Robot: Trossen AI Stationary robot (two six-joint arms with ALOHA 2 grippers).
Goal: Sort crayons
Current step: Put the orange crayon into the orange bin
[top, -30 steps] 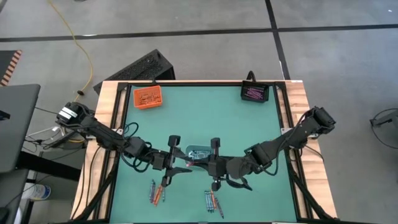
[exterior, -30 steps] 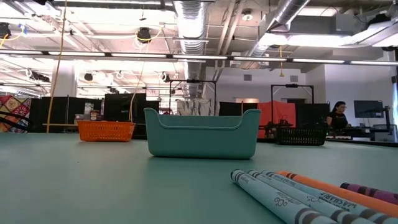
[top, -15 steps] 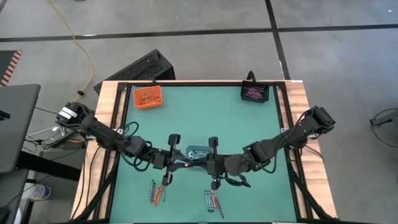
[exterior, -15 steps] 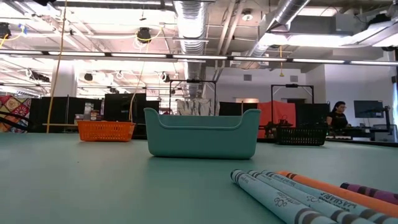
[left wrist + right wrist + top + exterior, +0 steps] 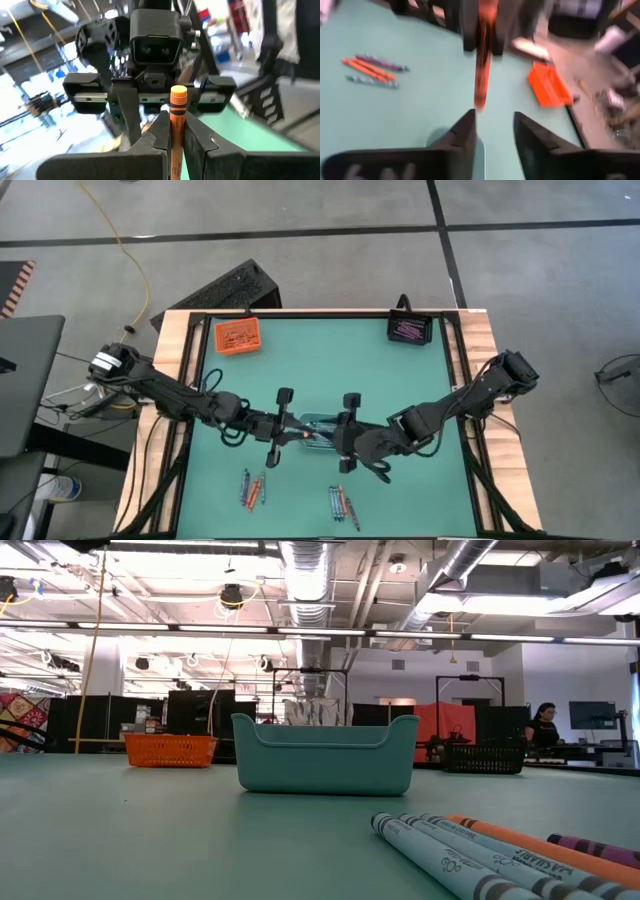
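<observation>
While the left gripper [image 5: 177, 145] has its two fingers [image 5: 150, 145] pressed together on an orange crayon [image 5: 177, 120], the stick stands up between them and its flat end points to the right arm's wrist camera just ahead.

In the right wrist view the right gripper [image 5: 494, 132] has its fingers [image 5: 465, 137] apart, w/ nothing between them. The same orange crayon [image 5: 482, 60] hangs just beyond those fingertips, held by the other gripper; it does not touch the right fingers.

From above, both grippers meet tip to tip over the middle of the table [image 5: 400, 380], left gripper [image 5: 292, 433] and right gripper [image 5: 325, 438] very near each other. Directly under them is a clear-grey tray [image 5: 318, 423]; its teal front wall [image 5: 325, 755] shows in the low view.

Other crayons lie on the mat on the near side of the fingers: one small group [image 5: 252, 488] below the left gripper, a second group [image 5: 342, 502] below the right one, approx. side by side. Low view shows grey-blue, orange and purple ones [image 5: 480, 855] close to the lens.

Farther from the fingers, at the far edge: orange tray [image 5: 238, 336] on the left side, black tray [image 5: 409, 329] on the right side w/ purple-pink sticks inside.
</observation>
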